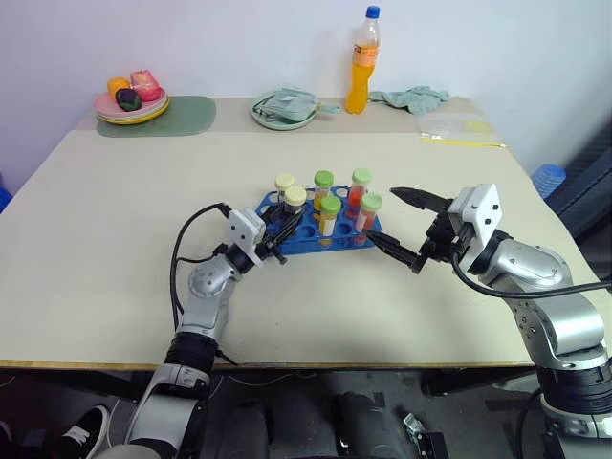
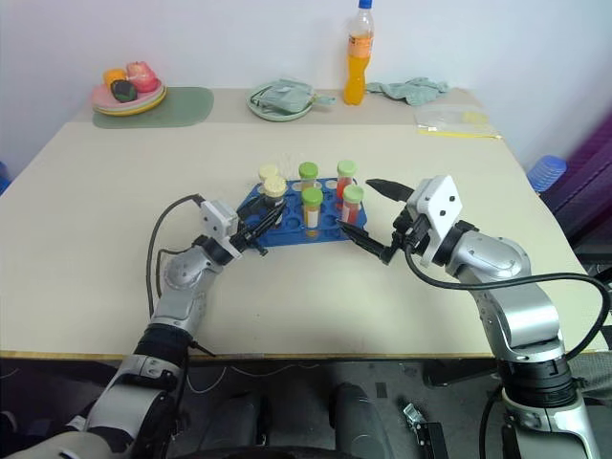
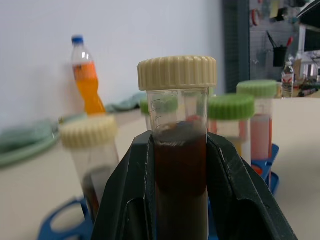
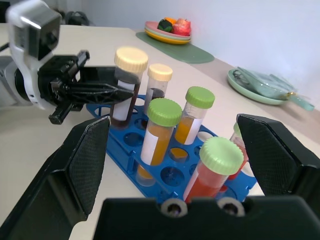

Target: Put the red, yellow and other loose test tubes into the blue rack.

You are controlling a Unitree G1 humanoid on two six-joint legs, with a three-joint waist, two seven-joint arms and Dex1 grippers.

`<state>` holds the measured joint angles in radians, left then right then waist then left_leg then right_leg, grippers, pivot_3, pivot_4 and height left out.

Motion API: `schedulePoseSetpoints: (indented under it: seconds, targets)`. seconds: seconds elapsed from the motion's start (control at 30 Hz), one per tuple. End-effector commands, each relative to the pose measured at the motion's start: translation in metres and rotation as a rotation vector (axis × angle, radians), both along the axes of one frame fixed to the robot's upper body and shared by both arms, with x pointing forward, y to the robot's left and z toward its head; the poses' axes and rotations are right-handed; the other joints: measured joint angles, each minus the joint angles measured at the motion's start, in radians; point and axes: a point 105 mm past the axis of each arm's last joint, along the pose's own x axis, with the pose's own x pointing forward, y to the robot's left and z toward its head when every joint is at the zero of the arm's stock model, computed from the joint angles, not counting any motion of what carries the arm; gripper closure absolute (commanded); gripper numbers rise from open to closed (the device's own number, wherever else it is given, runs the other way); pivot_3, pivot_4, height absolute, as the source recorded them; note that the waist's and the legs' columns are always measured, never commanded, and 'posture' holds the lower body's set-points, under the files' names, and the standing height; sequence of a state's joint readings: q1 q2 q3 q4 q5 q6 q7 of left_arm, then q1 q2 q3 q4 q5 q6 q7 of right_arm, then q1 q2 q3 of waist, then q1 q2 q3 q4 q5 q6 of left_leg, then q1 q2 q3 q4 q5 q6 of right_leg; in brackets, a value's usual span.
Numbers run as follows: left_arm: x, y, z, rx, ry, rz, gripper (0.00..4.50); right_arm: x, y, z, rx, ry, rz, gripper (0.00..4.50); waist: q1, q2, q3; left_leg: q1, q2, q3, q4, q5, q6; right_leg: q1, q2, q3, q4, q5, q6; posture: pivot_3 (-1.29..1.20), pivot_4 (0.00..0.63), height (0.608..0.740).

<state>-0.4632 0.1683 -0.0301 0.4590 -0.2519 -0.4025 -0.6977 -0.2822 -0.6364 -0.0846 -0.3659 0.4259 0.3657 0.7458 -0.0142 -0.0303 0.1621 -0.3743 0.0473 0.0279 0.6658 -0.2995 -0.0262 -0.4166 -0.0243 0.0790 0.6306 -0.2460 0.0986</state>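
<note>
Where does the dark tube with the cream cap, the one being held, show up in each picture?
Left eye view: dark tube at the blue rack's left end, in the left gripper.
Right eye view: same spot.
Left wrist view: centre, between the fingers.
Right wrist view: upper left.
Shared landmark: blue rack.

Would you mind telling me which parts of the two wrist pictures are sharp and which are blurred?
Left wrist view: the dark tube in the left gripper is sharp, the orange bottle behind soft. Right wrist view: the blue rack reads crisply, the fruit plate slightly soft.
</note>
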Motion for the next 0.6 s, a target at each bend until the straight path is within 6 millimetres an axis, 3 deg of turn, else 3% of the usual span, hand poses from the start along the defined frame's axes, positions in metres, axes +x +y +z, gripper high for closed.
schedulePoseSetpoints:
  seconds: [0.03, 0.27, 0.47, 0.6]
  targets:
    - [0.003, 0.011, 0.009, -0.114, 0.05, 0.024, 3.65, -0.001, -0.004, 0.012, 0.001, -0.057, -0.002, 0.0, -0.001, 0.0, 0.0, 0.0, 0.0, 0.0, 0.0, 0.0, 0.0, 0.0, 0.0, 0.0, 0.0, 0.0, 0.0, 0.0, 0.15, 0.74]
    - [-0.004, 0.02, 0.014, -0.12, 0.058, 0.004, 0.16, 0.001, -0.002, 0.01, 0.001, -0.056, 0.007, 0.0, -0.002, 0.0, 0.0, 0.0, 0.0, 0.0, 0.0, 0.0, 0.0, 0.0, 0.0, 0.0, 0.0, 0.0, 0.0, 0.0, 0.15, 0.74]
    - [-0.016, 0.042, 0.022, -0.094, 0.032, 0.053, 0.07, 0.004, -0.002, 0.005, -0.001, -0.037, 0.016, 0.0, -0.003, 0.0, 0.0, 0.0, 0.0, 0.0, 0.0, 0.0, 0.0, 0.0, 0.0, 0.0, 0.0, 0.0, 0.0, 0.0, 0.15, 0.74]
    - [-0.035, 0.056, 0.026, -0.042, 0.074, 0.004, 0.07, 0.003, -0.007, 0.0, -0.005, -0.011, 0.026, 0.0, -0.004, 0.0, 0.0, 0.0, 0.001, 0.0, 0.0, 0.0, 0.0, 0.0, 0.0, 0.0, 0.0, 0.0, 0.0, 0.0, 0.15, 0.74]
